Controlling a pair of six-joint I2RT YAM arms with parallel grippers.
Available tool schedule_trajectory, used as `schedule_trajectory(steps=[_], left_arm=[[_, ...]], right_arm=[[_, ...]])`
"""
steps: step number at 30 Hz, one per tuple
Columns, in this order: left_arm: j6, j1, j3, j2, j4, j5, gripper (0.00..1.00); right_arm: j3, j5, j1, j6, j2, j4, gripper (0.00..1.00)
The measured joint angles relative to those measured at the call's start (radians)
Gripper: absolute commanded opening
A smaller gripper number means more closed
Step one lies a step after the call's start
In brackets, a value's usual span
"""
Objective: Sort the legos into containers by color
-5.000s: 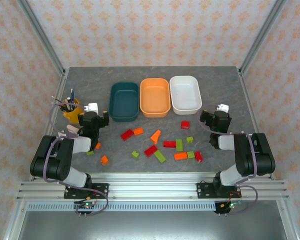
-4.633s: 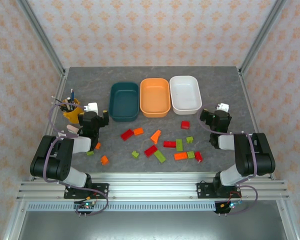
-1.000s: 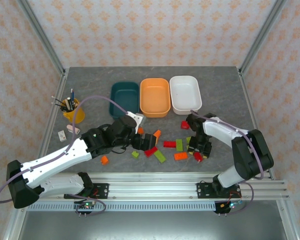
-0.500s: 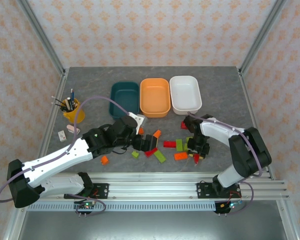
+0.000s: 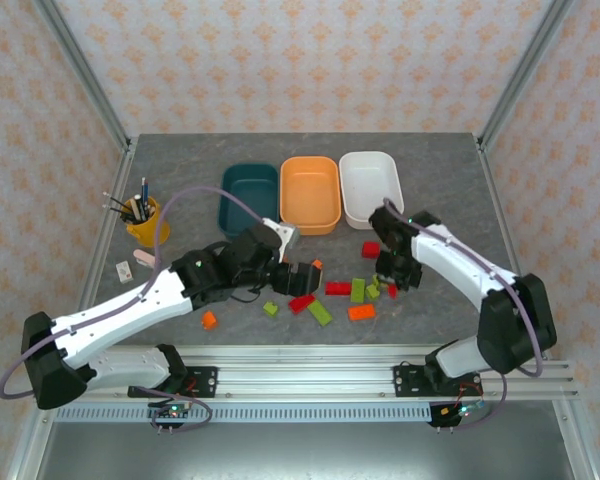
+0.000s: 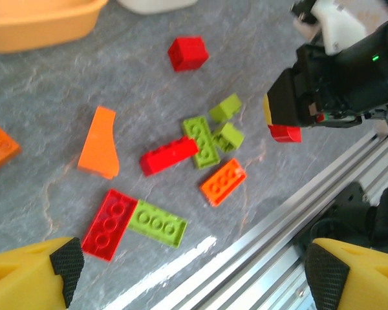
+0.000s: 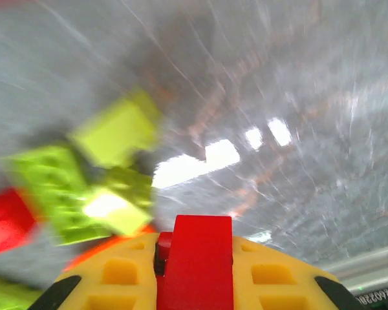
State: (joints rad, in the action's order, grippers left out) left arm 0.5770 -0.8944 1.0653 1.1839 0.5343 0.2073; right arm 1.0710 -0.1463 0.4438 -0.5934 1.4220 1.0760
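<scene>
Red lego [image 7: 194,255] is pinched in the right gripper [image 5: 392,282], arm reaching inward, near the lime green bricks [image 6: 210,135]. The left gripper [image 6: 195,268], arm stretched mid-table [image 5: 180,170], hangs spread wide.

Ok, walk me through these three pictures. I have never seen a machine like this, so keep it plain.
This is a robot: a left arm and a right arm bolted at the near edge of a grey table. The wide picture comes from a fixed camera above and behind them. The other two come from cameras on the wrists. Red, orange and lime green legos lie scattered on the table. At the back stand three empty tubs: a teal tub, an orange tub and a white tub. A yellow cup of pens stands far left. The left arm's fingers, yellow, are spread wide with nothing between them. The right arm's fingers are shut on a red brick; that wrist picture is blurred.
</scene>
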Motion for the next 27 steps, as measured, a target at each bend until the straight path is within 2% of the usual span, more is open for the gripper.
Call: schedule_trajectory(steps=[4,7,13,17,20,25,27], left_arm=[[0.032,0.066,0.129,0.077,-0.001,-0.006,0.92],[0.053,0.131,0.23,0.159,-0.002,-0.005,0.92],[0.067,0.225,0.451,0.361,0.008,-0.005,0.92],[0.076,0.27,0.565,0.454,0.048,-0.009,0.91],[0.082,0.296,0.584,0.475,0.085,-0.026,0.91],[0.107,0.33,0.518,0.434,0.131,-0.053,0.91],[0.115,0.341,0.465,0.388,0.162,-0.066,0.91]], right_arm=[[0.242,0.021,-0.037,0.023,0.054,0.007,0.13],[0.434,0.021,-0.089,0.054,0.202,-0.006,0.12],[0.753,0.003,-0.168,0.098,0.6,-0.057,0.14],[0.973,-0.023,-0.196,0.112,0.843,-0.04,0.24],[1.091,-0.03,-0.204,0.119,0.962,-0.02,0.31],[1.147,-0.037,-0.204,0.13,1.01,0.029,0.46],[1.157,-0.036,-0.201,0.137,0.999,0.035,0.48]])
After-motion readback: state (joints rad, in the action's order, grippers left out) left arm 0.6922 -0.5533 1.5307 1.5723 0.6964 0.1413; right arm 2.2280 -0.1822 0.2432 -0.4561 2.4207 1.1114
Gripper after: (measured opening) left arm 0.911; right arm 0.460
